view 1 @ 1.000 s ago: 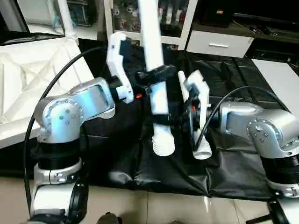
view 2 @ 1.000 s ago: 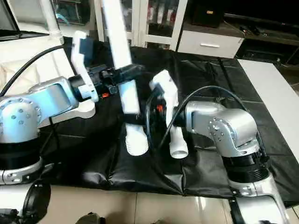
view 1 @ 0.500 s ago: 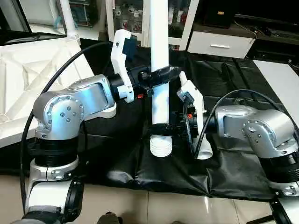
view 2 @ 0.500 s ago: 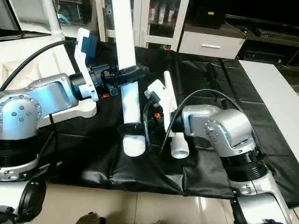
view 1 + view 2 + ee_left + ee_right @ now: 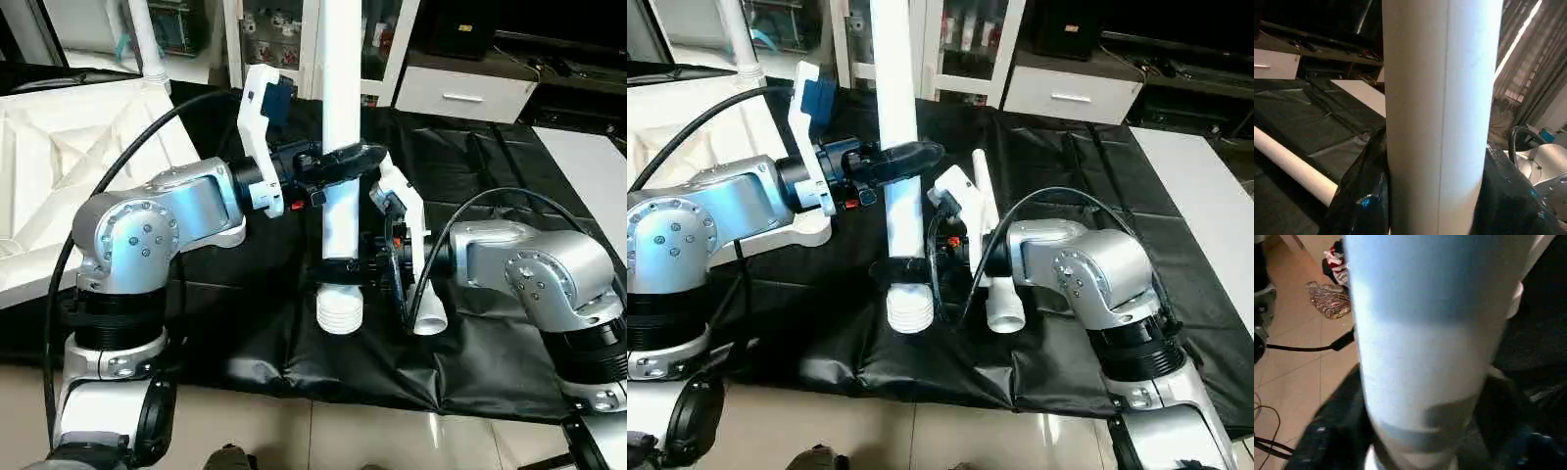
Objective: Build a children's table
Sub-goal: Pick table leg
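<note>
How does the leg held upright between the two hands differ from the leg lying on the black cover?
The held leg stands upright; the lying leg rests flat on the black cover. The left hand clamps the held leg higher up and the right hand grips it near its ribbed end; nothing touches the lying leg. Both are white tubes.
</note>
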You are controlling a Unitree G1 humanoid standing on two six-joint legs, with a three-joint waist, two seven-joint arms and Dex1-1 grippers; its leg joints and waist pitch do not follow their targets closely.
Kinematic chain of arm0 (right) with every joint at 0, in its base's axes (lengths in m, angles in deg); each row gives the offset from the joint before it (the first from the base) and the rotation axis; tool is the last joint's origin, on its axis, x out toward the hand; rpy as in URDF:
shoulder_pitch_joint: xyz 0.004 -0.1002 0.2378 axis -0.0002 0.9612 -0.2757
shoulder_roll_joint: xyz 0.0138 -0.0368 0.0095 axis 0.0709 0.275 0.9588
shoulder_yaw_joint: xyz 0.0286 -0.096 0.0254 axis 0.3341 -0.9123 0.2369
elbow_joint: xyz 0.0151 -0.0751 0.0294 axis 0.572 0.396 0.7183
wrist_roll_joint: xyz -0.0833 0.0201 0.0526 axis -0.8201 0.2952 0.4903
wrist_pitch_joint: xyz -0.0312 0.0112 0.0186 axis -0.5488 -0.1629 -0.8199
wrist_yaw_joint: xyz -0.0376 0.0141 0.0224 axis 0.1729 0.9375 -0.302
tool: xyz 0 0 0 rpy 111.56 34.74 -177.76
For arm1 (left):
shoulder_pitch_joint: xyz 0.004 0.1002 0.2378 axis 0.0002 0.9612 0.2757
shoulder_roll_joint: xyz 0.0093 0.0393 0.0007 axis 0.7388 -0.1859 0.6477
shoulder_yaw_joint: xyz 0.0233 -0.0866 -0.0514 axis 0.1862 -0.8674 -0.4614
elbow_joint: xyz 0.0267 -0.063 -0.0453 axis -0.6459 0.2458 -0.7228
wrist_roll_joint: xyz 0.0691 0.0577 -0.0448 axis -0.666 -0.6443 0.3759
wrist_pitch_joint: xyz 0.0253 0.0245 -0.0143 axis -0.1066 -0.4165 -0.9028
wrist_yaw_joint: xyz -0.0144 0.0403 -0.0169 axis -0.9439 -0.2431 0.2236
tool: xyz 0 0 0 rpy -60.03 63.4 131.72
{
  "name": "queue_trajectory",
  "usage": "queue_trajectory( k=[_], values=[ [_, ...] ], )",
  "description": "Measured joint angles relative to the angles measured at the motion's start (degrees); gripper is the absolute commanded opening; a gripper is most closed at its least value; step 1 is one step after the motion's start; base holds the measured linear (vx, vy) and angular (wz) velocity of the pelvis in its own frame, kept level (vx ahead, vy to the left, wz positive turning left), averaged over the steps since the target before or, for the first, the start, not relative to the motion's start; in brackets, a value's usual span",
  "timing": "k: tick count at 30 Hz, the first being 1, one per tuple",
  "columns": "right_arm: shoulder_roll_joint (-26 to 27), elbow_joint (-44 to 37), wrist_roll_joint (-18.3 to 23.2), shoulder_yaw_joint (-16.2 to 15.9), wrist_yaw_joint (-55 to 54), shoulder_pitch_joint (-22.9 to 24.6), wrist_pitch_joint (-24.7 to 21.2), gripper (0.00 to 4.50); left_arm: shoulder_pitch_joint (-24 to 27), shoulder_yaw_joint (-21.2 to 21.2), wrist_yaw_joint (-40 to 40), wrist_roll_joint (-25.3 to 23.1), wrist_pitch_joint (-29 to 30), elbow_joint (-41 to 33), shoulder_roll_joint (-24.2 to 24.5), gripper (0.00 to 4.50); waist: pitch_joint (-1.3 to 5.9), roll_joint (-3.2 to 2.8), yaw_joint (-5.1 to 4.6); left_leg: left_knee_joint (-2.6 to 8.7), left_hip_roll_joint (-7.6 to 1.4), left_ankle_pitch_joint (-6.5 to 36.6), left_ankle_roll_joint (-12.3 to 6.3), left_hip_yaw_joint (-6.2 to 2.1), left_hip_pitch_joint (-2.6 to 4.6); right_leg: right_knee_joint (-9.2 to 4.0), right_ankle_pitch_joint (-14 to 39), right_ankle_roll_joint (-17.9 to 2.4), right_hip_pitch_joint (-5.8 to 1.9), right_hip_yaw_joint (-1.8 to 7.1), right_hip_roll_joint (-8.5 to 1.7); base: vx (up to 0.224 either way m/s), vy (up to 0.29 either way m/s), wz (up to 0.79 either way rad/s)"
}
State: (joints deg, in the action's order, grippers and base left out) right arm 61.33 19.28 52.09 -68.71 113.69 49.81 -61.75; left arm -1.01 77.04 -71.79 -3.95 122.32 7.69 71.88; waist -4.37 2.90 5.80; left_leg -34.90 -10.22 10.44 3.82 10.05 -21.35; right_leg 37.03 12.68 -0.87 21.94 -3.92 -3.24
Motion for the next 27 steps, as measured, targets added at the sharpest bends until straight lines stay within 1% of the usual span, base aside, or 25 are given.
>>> queue_trajectory(
  k=[1,4,7,10,11,12,16,19,20,21,23,25,26,27],
  values=[
    [0.22,0.03,-0.02,0.01,-0.02,0.0,0.14,2.53,0.01,0.01,0.0,0.0,0.0,0.0,-0.02,1.79,0.0,0.0,0.0,0.0,0.0,0.0,0.0,0.0,0.0,0.0,0.0,0.0,0.0,0.0,0.0,0.0,0.0,0.0],
    [0.44,0.03,-0.01,0.0,0.03,0.02,0.27,2.35,0.01,-0.03,0.0,-0.02,-0.02,0.0,0.08,1.79,0.0,0.0,0.02,0.0,0.0,0.0,0.0,0.0,0.0,0.0,0.0,0.0,0.0,0.0,0.0,0.0,0.0,0.0],
    [0.63,0.03,-0.03,0.0,0.03,0.09,0.38,1.99,0.01,-0.04,0.0,-0.02,-0.03,0.0,0.19,1.79,0.0,0.0,0.06,-0.01,0.0,0.0,0.0,0.0,0.0,0.0,0.0,0.0,0.0,0.0,0.0,0.0,0.0,0.0],
    [0.75,0.04,-0.04,0.0,0.03,0.1,0.54,1.88,0.01,0.0,-0.05,-0.07,-0.18,0.0,0.34,1.79,0.0,0.0,0.06,-0.01,0.0,0.0,0.0,0.0,0.0,0.0,0.0,0.0,0.0,0.0,0.0,0.0,0.0,0.0],
    [0.83,0.06,-0.06,0.0,0.03,0.1,0.7,1.87,0.01,0.06,-0.2,-0.11,-0.36,0.0,0.41,2.14,0.0,0.0,0.07,-0.01,0.0,0.0,0.0,0.0,0.0,0.01,0.0,0.0,0.0,0.0,0.0,0.0,0.0,0.0],
    [0.84,0.07,-0.08,0.0,0.03,0.1,0.82,1.87,0.01,0.05,-0.4,-0.14,-0.48,0.0,0.44,2.35,0.0,0.0,0.07,-0.01,0.0,0.0,0.0,0.0,0.0,0.01,0.0,0.0,0.0,0.0,0.0,0.0,0.0,0.0],
    [0.98,0.33,-0.7,0.02,-0.15,0.1,1.55,1.85,0.03,-0.25,-0.98,0.3,-0.44,0.0,0.41,2.83,0.0,0.0,0.1,-0.02,0.0,0.0,0.0,0.0,0.0,0.01,-0.01,0.0,0.0,0.0,0.0,0.0,0.0,0.0],
    [1.08,0.48,-1.09,0.1,-0.49,0.17,1.65,1.85,0.34,-0.29,-1.64,0.92,-0.3,-0.2,1.13,3.04,0.0,-0.01,0.09,-0.02,0.0,0.0,0.0,0.0,0.0,0.01,-0.01,-0.01,0.0,-0.01,0.0,0.0,0.0,0.0],
    [1.08,0.48,-1.09,0.1,-0.54,0.2,1.67,1.85,0.38,-0.33,-1.83,1.03,-0.26,-0.21,1.16,3.04,0.0,-0.01,0.09,-0.01,0.0,0.0,0.0,0.0,0.0,0.01,-0.01,-0.01,0.0,0.0,0.0,0.0,0.0,0.0],
    [1.11,0.47,-1.08,0.1,-0.56,0.25,1.74,1.85,0.44,-0.5,-1.93,1.22,-0.14,-0.22,1.17,3.27,0.0,-0.01,0.11,-0.02,0.0,0.0,0.0,0.0,0.0,0.01,-0.01,-0.01,0.0,0.0,0.0,0.0,0.0,0.0],
    [1.45,0.36,-1.04,0.44,-1.15,0.79,1.91,1.85,0.92,-1.14,-2.13,2.13,0.12,-0.33,1.18,3.35,0.0,0.0,0.1,-0.02,0.0,0.0,0.0,0.0,0.0,0.01,-0.01,-0.01,0.0,0.0,0.0,0.0,0.0,0.0],
    [1.94,0.31,-1.0,1.85,-2.39,1.75,1.94,1.85,1.47,-2.05,-2.14,2.63,0.09,-0.64,1.01,3.44,0.01,0.02,0.18,-0.02,0.0,0.0,0.0,0.0,0.0,0.01,-0.01,-0.01,0.0,-0.01,0.0,0.0,0.0,0.0],
    [1.98,0.3,-1.01,2.54,-2.87,2.16,1.95,1.85,1.61,-2.53,-2.11,2.65,0.03,-0.95,1.01,3.62,0.01,0.02,0.25,-0.02,0.0,0.0,0.0,0.0,0.0,0.02,-0.01,-0.01,0.0,0.0,0.0,0.0,0.0,0.0],
    [1.98,0.25,-1.05,3.19,-3.63,2.5,1.95,1.85,1.91,-2.88,-1.93,2.59,-0.43,-1.58,1.11,3.62,0.01,0.02,0.28,-0.02,0.0,0.0,0.0,0.0,0.0,0.02,-0.01,-0.01,0.0,0.0,0.0,0.0,0.0,0.0]
  ],
)
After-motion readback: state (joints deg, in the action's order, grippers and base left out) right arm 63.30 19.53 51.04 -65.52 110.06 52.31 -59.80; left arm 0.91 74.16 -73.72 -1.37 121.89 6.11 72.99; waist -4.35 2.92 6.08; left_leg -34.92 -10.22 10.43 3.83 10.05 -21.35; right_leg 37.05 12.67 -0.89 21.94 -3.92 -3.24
